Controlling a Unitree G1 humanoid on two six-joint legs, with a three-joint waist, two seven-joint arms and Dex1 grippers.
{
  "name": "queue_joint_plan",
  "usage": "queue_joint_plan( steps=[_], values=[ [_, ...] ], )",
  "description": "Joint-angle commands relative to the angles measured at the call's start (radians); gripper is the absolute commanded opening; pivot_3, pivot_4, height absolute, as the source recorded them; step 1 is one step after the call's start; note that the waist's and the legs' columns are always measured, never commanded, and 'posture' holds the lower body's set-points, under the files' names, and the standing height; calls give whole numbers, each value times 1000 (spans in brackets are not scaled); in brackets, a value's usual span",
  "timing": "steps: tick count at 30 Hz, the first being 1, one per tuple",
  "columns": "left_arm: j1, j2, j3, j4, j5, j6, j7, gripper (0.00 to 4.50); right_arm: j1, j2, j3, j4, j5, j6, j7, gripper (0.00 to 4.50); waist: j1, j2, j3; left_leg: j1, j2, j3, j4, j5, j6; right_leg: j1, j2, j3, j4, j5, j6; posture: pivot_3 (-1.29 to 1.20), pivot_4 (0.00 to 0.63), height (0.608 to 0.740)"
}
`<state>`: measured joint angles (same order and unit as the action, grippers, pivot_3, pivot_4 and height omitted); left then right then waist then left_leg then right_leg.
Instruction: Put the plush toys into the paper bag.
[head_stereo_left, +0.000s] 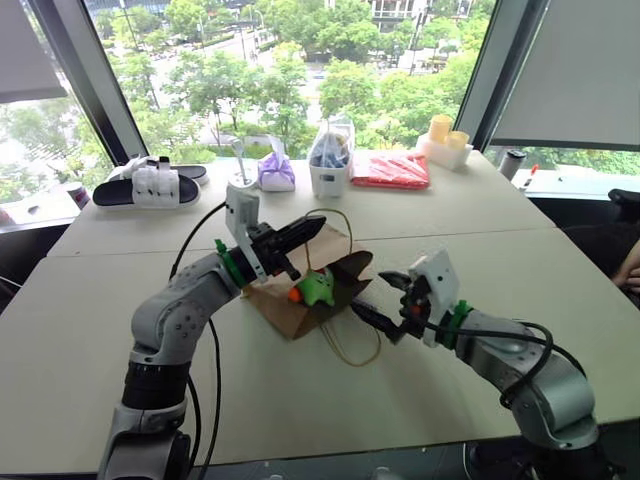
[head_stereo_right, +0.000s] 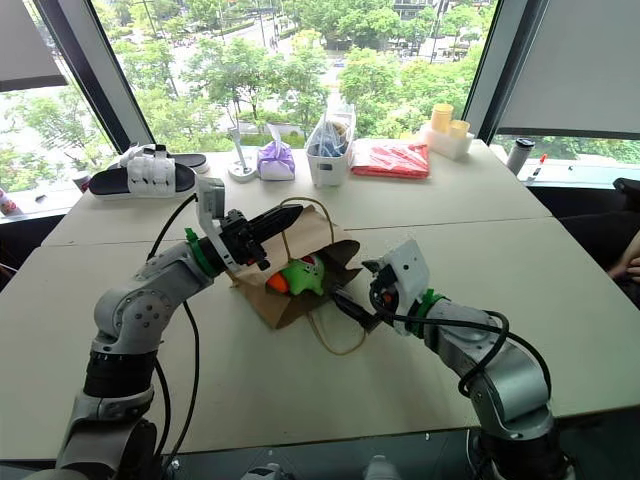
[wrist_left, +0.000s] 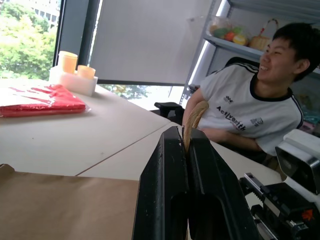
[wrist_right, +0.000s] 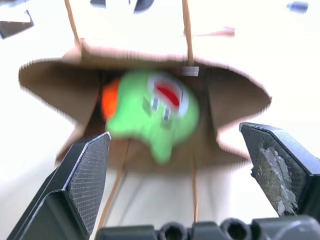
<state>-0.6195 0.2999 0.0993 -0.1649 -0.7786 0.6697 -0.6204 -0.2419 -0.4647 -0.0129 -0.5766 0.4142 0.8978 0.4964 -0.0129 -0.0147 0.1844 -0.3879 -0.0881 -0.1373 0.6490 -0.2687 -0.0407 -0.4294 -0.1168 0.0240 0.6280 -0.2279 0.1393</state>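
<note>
Lying in the mouth of the paper bag (head_stereo_left: 300, 300), green plush toy (head_stereo_left: 318, 287) half out, orange plush toy (head_stereo_left: 295, 295) tucked behind it. Bag on its side on desk (head_stereo_left: 120, 300), mouth toward right pincer (head_stereo_left: 385, 298), spread, nearer. Left pincer (head_stereo_left: 300, 234) pinches a bag handle (wrist_left: 194, 117), lifting the upper lip.

Orange toy (wrist_right: 110, 99): mostly hidden behind the green toy (wrist_right: 150, 111) inside the paper bag (wrist_right: 235, 97); both blurred. Bag handle (wrist_left: 194, 116): partly hidden where the closed fingers (wrist_left: 162, 200) of the left end effector (wrist_left: 186, 145) pinch it.
</note>
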Motion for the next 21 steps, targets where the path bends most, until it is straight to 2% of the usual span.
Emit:
queue_joint_plan(
  steps=[1, 3, 6, 8, 11, 15, 17, 19, 21],
  values=[
    [-14, -2, 4, -13, -8, -17, -19, 0, 29, 3, 31, 23, -10, -17, -10, 4470, 0, 0, 0, 0, 0, 0, 0, 0, 0, 0, 0, 0, 0, 0, 0, 0, 150, 740],
    [-14, -3, 2, -9, -4, -20, -24, 0, 41, 17, 56, 64, -36, -42, -27, 4470, 1, 0, 0, 0, 0, 0, 1, 0, 0, 0, 0, 0, 0, 0, 0, 0, 150, 740],
    [-8, -7, 5, -20, -1, -22, -15, 0, 28, 53, 149, 222, -180, -88, -147, 4470, 0, 0, 0, 0, 0, 0, 1, 0, 0, 0, 0, 0, 0, 0, 0, 0, 150, 740],
    [5, -8, 6, -39, -7, -13, -5, 0, 30, 47, 179, 254, -234, -110, -174, 4470, 0, 0, 0, 0, 0, 0, 1, 0, 0, 0, 0, 0, 0, 0, 0, 0, 150, 740],
    [17, -5, 2, -56, -8, -10, -2, 0, 20, 81, 160, 260, -226, -116, -186, 3680, 1, -1, -1, 1, 0, 0, 1, 0, 0, 1, 0, 1, 0, 0, 0, 0, 150, 740],
    [15, -15, 7, -62, -10, -11, 20, 0, 9, 73, 163, 263, -229, -116, -164, 1706, 1, -1, -1, 1, 0, 0, 1, 0, 0, 1, 0, 0, 0, 0, 0, 0, 150, 740],
    [20, -14, 7, -67, -12, -11, 23, 0, 3, 74, 164, 262, -227, -109, -159, 516, 1, -1, -1, 1, 0, 0, 1, 0, 0, 1, 0, 0, 0, 0, 0, 0, 150, 740],
    [22, -13, 9, -69, -13, -10, 25, 0, -5, 76, 159, 253, -223, -98, -152, 53, 1, -1, -1, 1, 0, 0, 1, 0, 0, 1, 0, 0, 0, 0, 0, 0, 150, 740],
    [18, -11, 15, -66, -16, -9, 26, 0, -14, 81, 142, 229, -201, -79, -138, 53, 1, -1, -1, 1, 0, 0, 1, 0, 0, 1, 0, 0, 0, 0, 0, 0, 150, 740]
  ],
)
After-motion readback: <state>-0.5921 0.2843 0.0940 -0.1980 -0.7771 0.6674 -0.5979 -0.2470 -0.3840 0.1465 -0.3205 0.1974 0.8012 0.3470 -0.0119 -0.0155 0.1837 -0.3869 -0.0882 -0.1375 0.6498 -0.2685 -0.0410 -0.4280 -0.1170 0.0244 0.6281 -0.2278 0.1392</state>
